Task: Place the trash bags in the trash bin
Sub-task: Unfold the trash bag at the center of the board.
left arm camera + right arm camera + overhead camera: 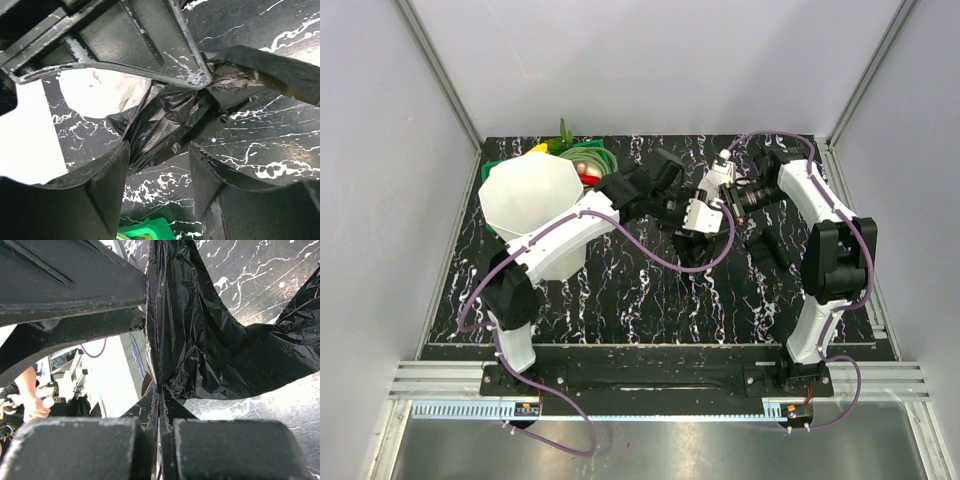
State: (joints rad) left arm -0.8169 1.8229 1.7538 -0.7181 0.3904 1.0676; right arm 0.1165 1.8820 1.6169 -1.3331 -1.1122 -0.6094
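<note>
The trash bag [210, 350] is crumpled glossy black film, held off the marbled table. My right gripper [160, 390] is shut on a bunched fold of it, and the film fans out beyond the tips. In the left wrist view the same bag [165, 117] hangs just ahead of my left gripper [159, 147]. Its jaws stand open, with the black film showing between the fingers [107, 180]. In the top view both grippers meet mid-table, the left [672, 207] beside the right [692, 232]. The white faceted trash bin [530, 205] stands upright at the left, mouth open.
A green basket [588, 160] of toy vegetables sits behind the bin at the back; its edge [145, 231] shows under the left fingers. Grey walls close in the table on three sides. Purple cables trail along both arms.
</note>
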